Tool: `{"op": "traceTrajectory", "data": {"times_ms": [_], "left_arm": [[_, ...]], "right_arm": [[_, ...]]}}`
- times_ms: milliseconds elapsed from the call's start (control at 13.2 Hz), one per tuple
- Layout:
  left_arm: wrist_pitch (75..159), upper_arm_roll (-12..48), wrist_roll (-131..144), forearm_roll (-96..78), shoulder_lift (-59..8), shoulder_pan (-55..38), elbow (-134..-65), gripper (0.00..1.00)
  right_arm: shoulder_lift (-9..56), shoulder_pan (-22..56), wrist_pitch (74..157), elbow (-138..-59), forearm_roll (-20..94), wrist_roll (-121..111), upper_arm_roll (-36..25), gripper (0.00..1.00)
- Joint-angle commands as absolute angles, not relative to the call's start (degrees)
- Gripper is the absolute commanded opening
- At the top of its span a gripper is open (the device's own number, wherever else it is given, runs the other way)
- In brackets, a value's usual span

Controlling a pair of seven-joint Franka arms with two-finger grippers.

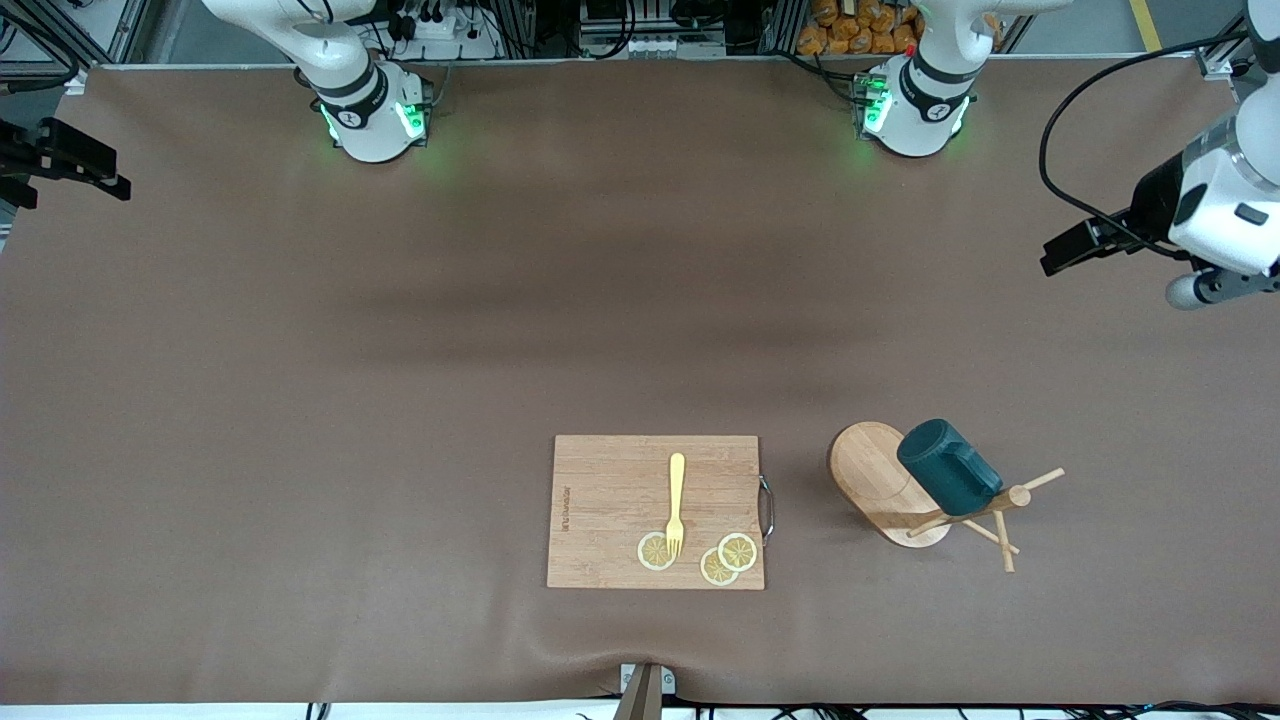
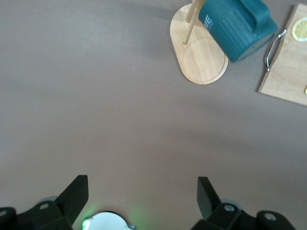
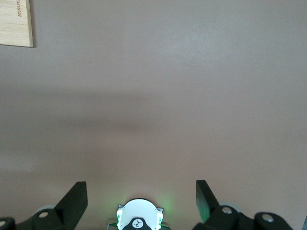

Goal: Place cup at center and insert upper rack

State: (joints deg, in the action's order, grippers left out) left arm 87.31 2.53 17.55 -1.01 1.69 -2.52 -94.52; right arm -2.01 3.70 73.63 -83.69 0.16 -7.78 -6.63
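Note:
The dark teal cup (image 1: 948, 465) hangs tilted on a peg of the upper rack (image 1: 872, 470), a light bamboo mug tree with an oval base, a round post and thin crossing pegs. The rack stands toward the left arm's end of the table, beside the cutting board. In the left wrist view the cup (image 2: 237, 26) and the rack's base (image 2: 201, 60) lie well ahead of my left gripper (image 2: 143, 191), which is open and empty over bare table cover. My right gripper (image 3: 141, 194) is also open and empty, high over bare cover at the right arm's end.
A bamboo cutting board (image 1: 600, 510) with a metal handle lies near the table's front edge. On it are a yellow fork (image 1: 676, 500) and lemon slices (image 1: 728, 558). The left arm's hand (image 1: 1215, 215) and the right arm's hand (image 1: 60, 160) hang at the table's two ends.

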Motion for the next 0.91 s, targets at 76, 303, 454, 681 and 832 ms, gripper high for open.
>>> {"op": "traceTrajectory", "data": {"times_ms": [76, 303, 454, 681, 832], "left_arm": [[93.0, 5.8, 11.7, 4.0, 10.1, -0.3, -105.0, 1.00], [93.7, 7.3, 11.6, 4.0, 11.9, 0.4, -106.1, 1.00], [93.7, 7.2, 11.4, 4.0, 12.4, 0.5, -105.7, 1.00], [93.5, 6.9, 11.3, 3.2, 13.4, 0.7, -105.4, 1.00], [93.5, 6.9, 11.4, 2.6, 13.2, 1.0, -104.0, 1.00]], "right_arm": [[-2.1, 3.3, 74.0, -83.8, 0.2, -7.1, -6.2, 1.00], [-2.0, 3.3, 74.1, -83.8, 0.9, -7.0, -6.2, 1.00], [-2.0, 3.3, 74.4, -83.8, 1.0, -6.9, -6.2, 1.00], [-2.0, 3.2, 75.1, -83.8, 2.7, -6.9, -6.2, 1.00], [-2.1, 3.0, 75.3, -83.8, 3.0, -6.9, -6.3, 1.00]]}}
